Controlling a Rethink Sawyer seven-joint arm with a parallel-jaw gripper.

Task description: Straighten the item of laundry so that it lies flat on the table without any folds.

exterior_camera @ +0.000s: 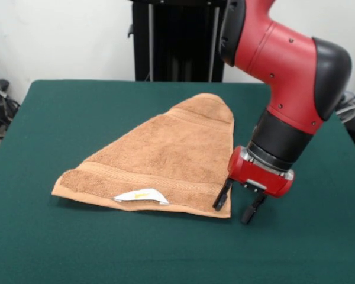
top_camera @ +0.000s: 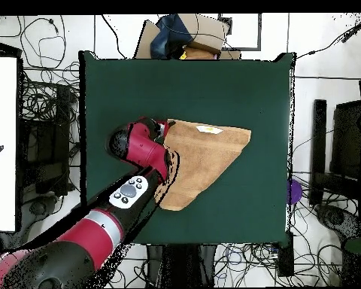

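The towel [exterior_camera: 165,157] lies near the middle of the green counter [exterior_camera: 59,248], but it is far from flat: it makes a rough triangle, which I judge to be one half folded over the other on a diagonal, with a long straight edge toward the front camera and a rounded point at the far end. So the main work is left, as I read it: the doubled layer has to be opened out and smoothed. A small white label [exterior_camera: 141,196] sticks out from that long edge, with a yellow mark on it; I cannot read any writing there. My pincer [exterior_camera: 237,206] hangs at the towel's corner, its two dark fingers [exterior_camera: 222,197] spread apart and holding nothing, one at the cloth's edge and the other over bare counter just beside it.
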